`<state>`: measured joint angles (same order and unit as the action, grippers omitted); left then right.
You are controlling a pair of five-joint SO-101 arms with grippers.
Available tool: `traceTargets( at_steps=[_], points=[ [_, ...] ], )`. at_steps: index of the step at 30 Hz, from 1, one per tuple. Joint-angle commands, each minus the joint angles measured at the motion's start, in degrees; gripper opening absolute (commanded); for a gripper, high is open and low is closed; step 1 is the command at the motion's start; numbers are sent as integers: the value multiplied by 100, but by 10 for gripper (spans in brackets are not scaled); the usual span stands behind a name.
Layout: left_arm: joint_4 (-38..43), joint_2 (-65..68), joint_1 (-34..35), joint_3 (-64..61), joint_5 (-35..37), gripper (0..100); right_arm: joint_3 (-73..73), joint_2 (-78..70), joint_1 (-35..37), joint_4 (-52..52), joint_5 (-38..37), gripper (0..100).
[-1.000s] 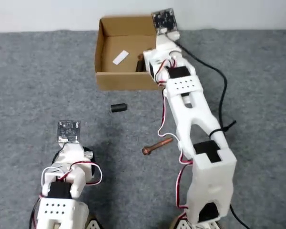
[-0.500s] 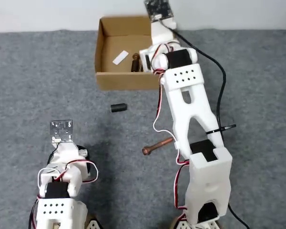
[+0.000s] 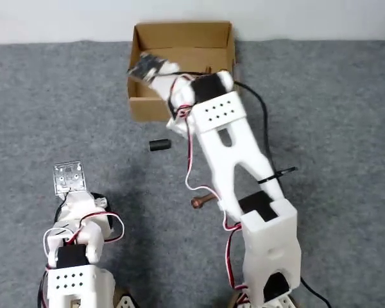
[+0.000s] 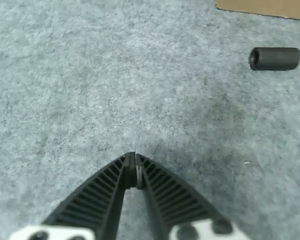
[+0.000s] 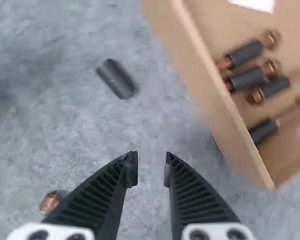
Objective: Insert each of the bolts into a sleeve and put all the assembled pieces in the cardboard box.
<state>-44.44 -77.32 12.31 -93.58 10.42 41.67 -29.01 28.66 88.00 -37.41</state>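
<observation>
At the near left, the left gripper (image 4: pixel 132 167) hangs over bare desk (image 3: pixel 321 128) with its fingers (image 4: pixel 110 190) pressed together on nothing. The loose sleeve (image 3: pixel 159 145) is well apart from it, farther away and to its right.

That sleeve lies flat on the desk just on the near side of the cardboard box (image 3: pixel 179 27). Its long axis runs left to right, roughly parallel to the box's near wall.

Nearer and to the right of the sleeve lies the loose bolt (image 3: pixel 202 201), also flat. Its head points left, and its shank runs right and slightly away, passing beneath the right arm's forearm, so only the head end can be seen from above.

The right gripper (image 5: pixel 150 160) sits over the desk, just on the near side of the middle of the box's near wall. Its fingers (image 5: pixel 115 185) are parted by a narrow gap and hold nothing. In the right wrist view the sleeve is a short way beyond the fingertips, and its axis slants across the line of the gap.

Inside the box, several assembled pieces (image 5: pixel 250 77) lie side by side against the floor.

The right gripper is clearly the nearer of the two to the sleeve. I judge that a grasp from there would need the wrist turned so the fingers close across the sleeve's width, not along its length. The bolt is close to the right arm's own base, so it would probably be awkward for that arm to reach.
</observation>
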Motion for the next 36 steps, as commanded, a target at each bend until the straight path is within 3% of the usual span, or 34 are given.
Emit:
traceTargets(
  at_steps=[1,3,13,36],
  points=[
    [167,-53,35,13,-9,6,290,-48,189,66,-501,169],
    [167,-53,18,13,-9,6,290,-233,277,48,-571,210],
    [167,-53,18,13,-9,6,290,-1147,488,-611,-1371,213],
    [167,-53,9,13,-9,6,290,-2167,892,-1727,-1793,211]
  ],
)
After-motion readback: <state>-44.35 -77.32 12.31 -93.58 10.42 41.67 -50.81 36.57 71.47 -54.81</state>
